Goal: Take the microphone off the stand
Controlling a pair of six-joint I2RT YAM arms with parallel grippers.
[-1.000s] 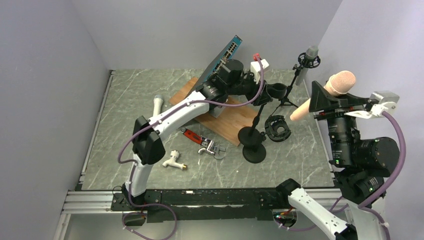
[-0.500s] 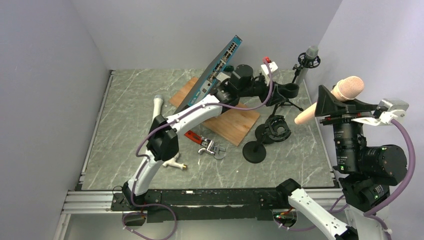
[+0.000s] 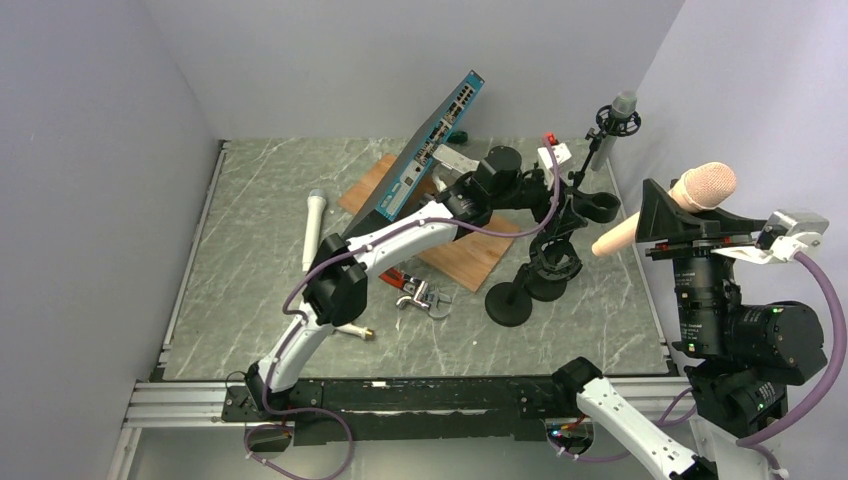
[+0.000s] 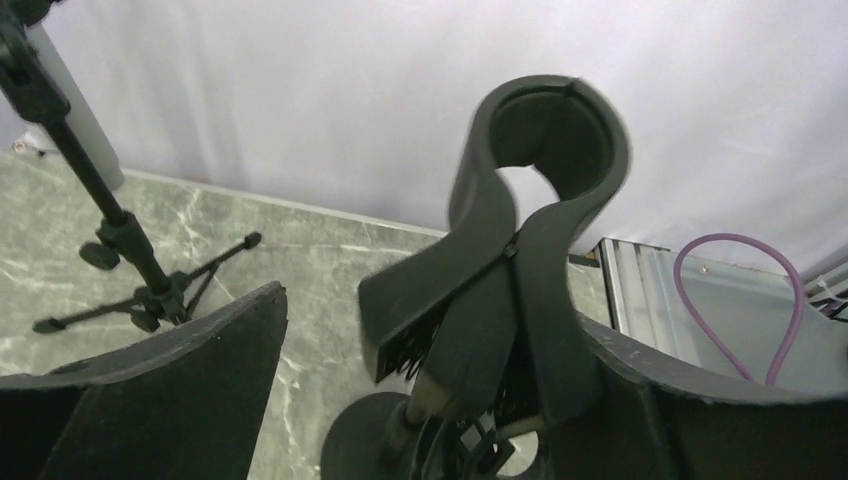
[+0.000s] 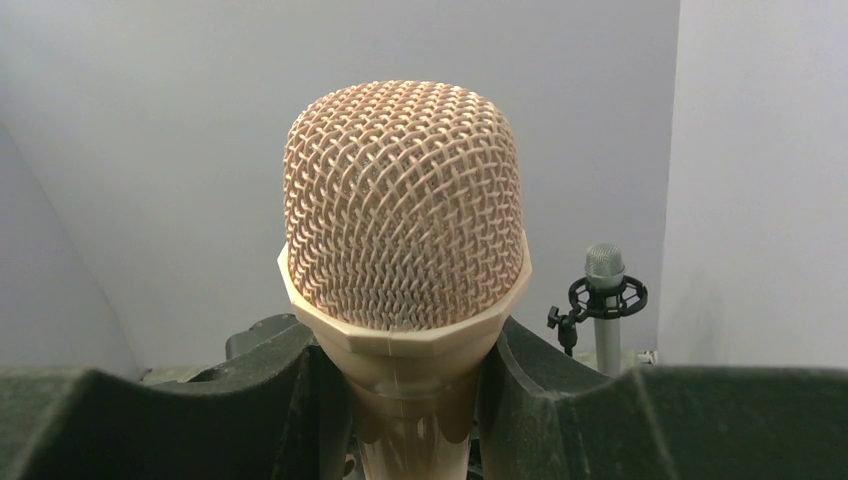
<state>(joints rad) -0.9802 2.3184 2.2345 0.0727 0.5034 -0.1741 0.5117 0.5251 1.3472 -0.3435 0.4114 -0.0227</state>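
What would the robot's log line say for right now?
right gripper: shut on microphone, held up | left gripper: open around empty stand clip | stage: microphone already out

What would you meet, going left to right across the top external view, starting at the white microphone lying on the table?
white microphone → red-handled wrench → round stand base → grey microphone → pink microphone
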